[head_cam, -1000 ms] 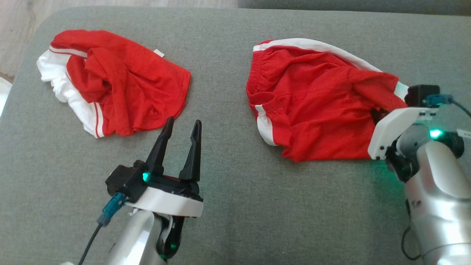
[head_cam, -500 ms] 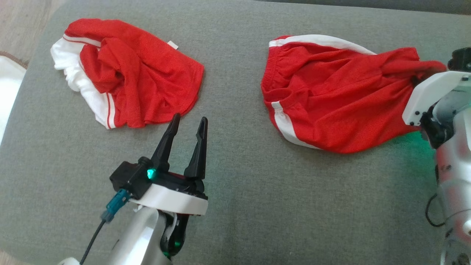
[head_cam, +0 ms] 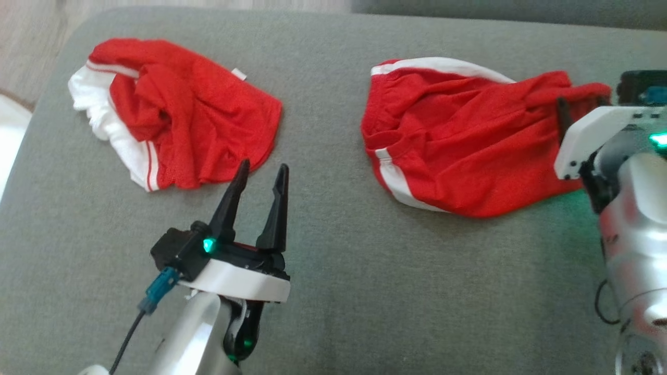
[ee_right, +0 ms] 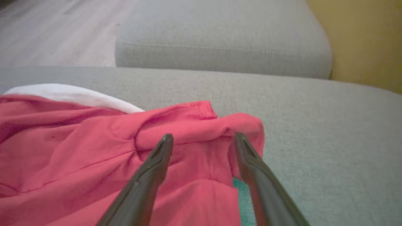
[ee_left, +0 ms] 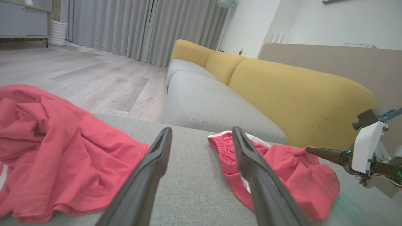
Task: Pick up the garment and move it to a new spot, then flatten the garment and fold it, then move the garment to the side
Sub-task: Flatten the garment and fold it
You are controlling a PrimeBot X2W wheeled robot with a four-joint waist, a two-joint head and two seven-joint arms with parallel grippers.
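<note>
Two red garments with white trim lie on the grey cushion [head_cam: 333,271]. The right garment [head_cam: 458,140] is stretched out sideways, its bunched right corner [ee_right: 201,125] lying between the spread fingers of my right gripper [ee_right: 203,136], which is open and low over the fabric. That gripper sits at the right edge in the head view, with one dark finger [head_cam: 561,112] showing against the cloth. The left garment [head_cam: 182,125] is crumpled at the far left. My left gripper [head_cam: 263,166] hovers open just in front of it, holding nothing.
Beyond the cushion stands a sofa with a grey seat [ee_left: 207,103] and a yellow back [ee_left: 298,100]. Wooden floor [ee_left: 78,75] lies past the cushion's far left edge. A white object [head_cam: 8,130] shows at the left border.
My right gripper was shut on the right garment's corner and is now open, with the corner let go. The left arm has stayed put. The head camera shifted a little.
</note>
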